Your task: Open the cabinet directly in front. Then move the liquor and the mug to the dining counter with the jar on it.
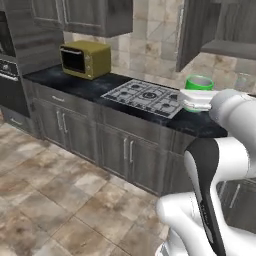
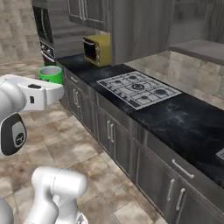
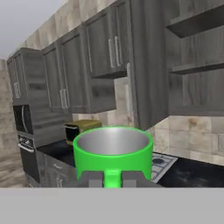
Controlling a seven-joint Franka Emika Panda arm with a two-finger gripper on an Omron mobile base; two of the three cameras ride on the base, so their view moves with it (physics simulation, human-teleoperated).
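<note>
My gripper (image 3: 111, 179) is shut on the mug (image 3: 113, 151), a bright green cup with a pale inside that stays upright, its handle between the fingertips. From the base cameras the mug (image 1: 199, 82) (image 2: 51, 73) shows partly hidden beyond the white hand, held in the air in front of the black counter (image 1: 90, 87). The cabinet (image 3: 197, 65) stands open, its door (image 3: 144, 65) swung out and bare shelves showing; its door (image 1: 192, 30) and shelf (image 1: 230, 47) are also seen from the left. The liquor, the jar and the dining counter are out of view.
A yellow microwave (image 1: 86, 59) (image 2: 98, 49) sits on the black counter beside a gas hob (image 1: 145, 95) (image 2: 138, 89). A built-in oven (image 1: 7, 75) stands at the far left. Low drawer and door fronts line the counter. Tiled floor (image 1: 60, 200) lies open before it.
</note>
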